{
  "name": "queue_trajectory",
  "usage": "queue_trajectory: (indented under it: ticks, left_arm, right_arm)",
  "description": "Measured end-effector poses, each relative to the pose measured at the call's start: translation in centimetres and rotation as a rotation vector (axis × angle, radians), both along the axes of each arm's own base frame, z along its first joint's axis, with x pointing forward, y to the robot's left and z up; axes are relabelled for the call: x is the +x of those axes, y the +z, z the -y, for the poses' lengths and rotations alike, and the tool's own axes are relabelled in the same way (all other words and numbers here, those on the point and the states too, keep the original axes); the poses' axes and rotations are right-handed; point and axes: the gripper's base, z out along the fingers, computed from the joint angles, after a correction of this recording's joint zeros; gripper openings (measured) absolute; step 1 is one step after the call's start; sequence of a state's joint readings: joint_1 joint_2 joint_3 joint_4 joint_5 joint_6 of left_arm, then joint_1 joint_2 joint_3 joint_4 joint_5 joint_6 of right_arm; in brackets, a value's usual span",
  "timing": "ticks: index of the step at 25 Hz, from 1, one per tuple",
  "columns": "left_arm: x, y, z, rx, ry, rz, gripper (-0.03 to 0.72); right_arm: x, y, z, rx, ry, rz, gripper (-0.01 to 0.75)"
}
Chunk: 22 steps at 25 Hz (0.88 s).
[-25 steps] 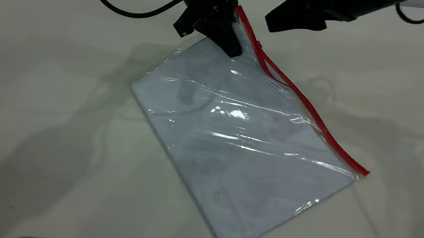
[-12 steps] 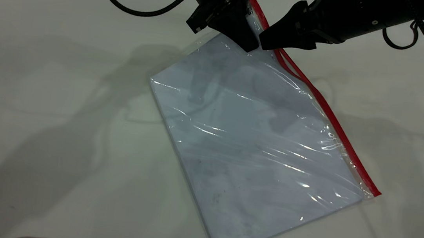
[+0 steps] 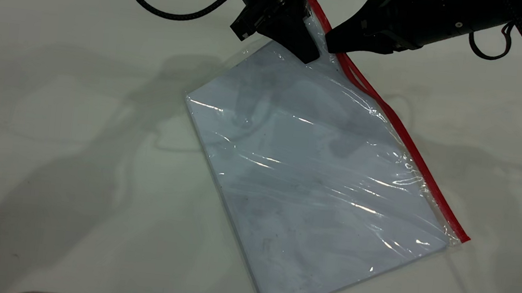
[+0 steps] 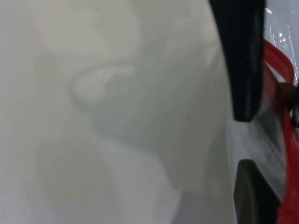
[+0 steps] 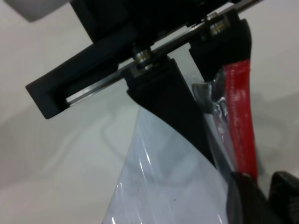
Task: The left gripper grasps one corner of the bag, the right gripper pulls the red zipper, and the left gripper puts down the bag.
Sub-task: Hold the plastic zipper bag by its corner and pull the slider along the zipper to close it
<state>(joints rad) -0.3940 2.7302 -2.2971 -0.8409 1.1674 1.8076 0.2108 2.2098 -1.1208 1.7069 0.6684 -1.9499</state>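
You've got a glossy, wrinkled clear-plastic bag (image 3: 315, 181) with a shiny red zipper (image 3: 402, 137), on a smooth matt off-white table (image 3: 48, 143), gripped by matt black plastic fingers (image 3: 301, 44).

A lab-style robot test bench: a plain, smooth off-white table (image 3: 48, 143) spreads bare beneath and around the black left end effector (image 3: 302, 34), with a looped black cable (image 3: 168, 10) trailing beside it.

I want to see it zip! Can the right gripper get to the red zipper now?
Probably yes. The right gripper is right at the red zipper, near the corner the left gripper holds up; nothing blocks it.
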Motion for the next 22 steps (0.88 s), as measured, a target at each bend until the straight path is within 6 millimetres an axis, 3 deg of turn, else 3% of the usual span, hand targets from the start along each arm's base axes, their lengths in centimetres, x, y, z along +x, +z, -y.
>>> queue_trajectory:
  ticks: [5,22]
  left_arm:
    - [0.0,0.0,0.0,0.012,0.035,-0.033,0.057]
    - [0.38,-0.16,-0.31,0.014,0.132,-0.103,0.057]
  right_arm:
    - [-0.01,0.01,-0.01,0.0,0.004,0.002,0.048]
    - [-0.07,-0.4,0.34,-0.069,0.014,-0.008,0.041]
